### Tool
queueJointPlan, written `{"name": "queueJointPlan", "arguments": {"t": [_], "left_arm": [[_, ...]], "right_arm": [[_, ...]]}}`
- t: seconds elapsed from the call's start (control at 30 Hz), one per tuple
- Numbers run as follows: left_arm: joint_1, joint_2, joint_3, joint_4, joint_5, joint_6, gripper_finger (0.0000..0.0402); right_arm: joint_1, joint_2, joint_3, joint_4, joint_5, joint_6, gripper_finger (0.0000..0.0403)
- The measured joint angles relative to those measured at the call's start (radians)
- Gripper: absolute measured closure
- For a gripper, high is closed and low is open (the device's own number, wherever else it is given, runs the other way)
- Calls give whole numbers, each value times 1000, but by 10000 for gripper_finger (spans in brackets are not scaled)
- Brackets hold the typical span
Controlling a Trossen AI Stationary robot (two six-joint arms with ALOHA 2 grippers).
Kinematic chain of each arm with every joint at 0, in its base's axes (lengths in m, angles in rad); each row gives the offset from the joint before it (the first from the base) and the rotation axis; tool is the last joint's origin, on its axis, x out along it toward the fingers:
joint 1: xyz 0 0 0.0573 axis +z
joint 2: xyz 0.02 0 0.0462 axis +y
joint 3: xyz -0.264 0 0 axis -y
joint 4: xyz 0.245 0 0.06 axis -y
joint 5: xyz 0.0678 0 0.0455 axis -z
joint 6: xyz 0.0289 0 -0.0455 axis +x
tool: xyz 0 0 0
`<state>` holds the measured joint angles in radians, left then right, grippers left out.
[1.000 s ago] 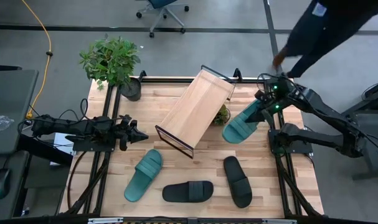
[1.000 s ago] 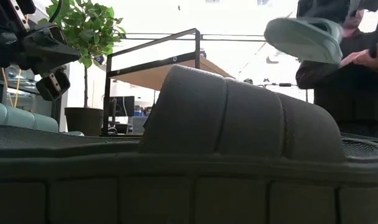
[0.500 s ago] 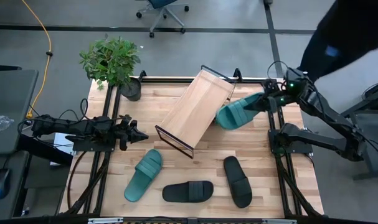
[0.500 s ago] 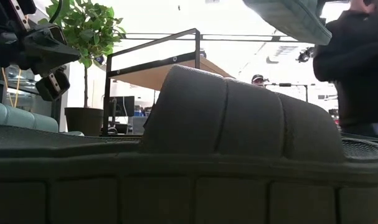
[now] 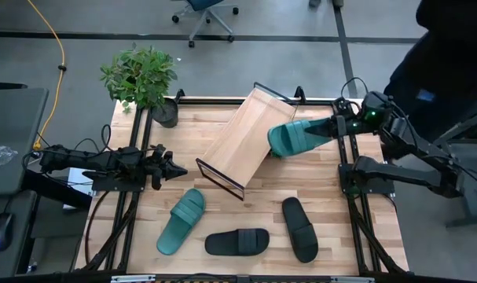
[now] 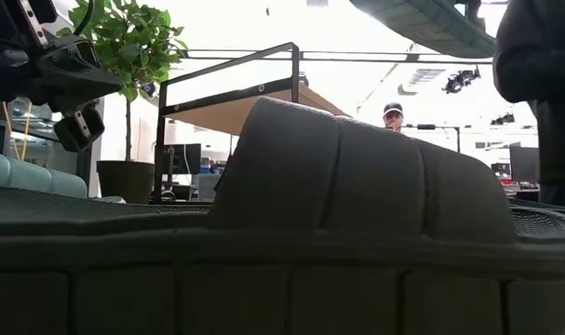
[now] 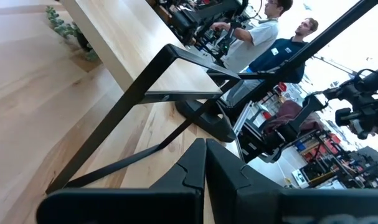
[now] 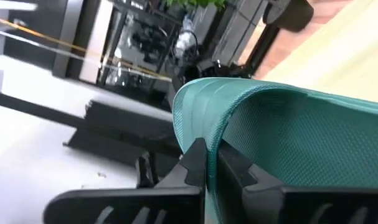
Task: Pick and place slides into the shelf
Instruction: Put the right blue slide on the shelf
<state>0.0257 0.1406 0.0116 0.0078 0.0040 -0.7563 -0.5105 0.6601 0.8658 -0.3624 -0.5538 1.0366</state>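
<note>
While the right gripper [image 5: 335,128] hangs above the desk's [image 5: 332,212] far right part, its fingers [image 8: 195,163] are closed on the edge of 1 teal slide [image 5: 295,137], carried in the air with its free end over the right edge of the shelf [image 5: 247,138]. In the low view that slide's sole shows high at the upper right, clear of the shelf board. The shelf stands at an angle in the far middle of the desk, its light wooden board bare, with no slide resting on it.

The other 3 slides lie on the near half of the desk: a second teal slide [image 5: 181,221] at near left, a black slide [image 5: 236,241] lying crosswise at near centre, and another black slide [image 5: 299,228] just right of it. None of these touch the shelf.

The left gripper [image 5: 166,167] waits at the left side of the desk, pointing toward the shelf's near corner, its fingers [image 7: 204,168] pressed together on nothing. A potted plant [image 5: 141,81] stands at the far left corner.
</note>
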Motion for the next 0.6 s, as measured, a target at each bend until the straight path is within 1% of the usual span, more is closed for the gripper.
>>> {"name": "queueJointPlan", "arguments": {"t": [0.17, 0.37, 0.47, 0.6], "left_arm": [[0, 0, 0, 0, -2, 0, 401], [0, 0, 0, 0, -5, 17, 401], [0, 0, 0, 0, -4, 27, 401], [0, 0, 0, 0, -4, 27, 401]], "right_arm": [[91, 1, 0, 65, 149, 82, 403], [208, 9, 0, 92, 335, 136, 403], [273, 32, 0, 94, 440, 173, 403], [367, 95, 0, 120, 602, 223, 403]]}}
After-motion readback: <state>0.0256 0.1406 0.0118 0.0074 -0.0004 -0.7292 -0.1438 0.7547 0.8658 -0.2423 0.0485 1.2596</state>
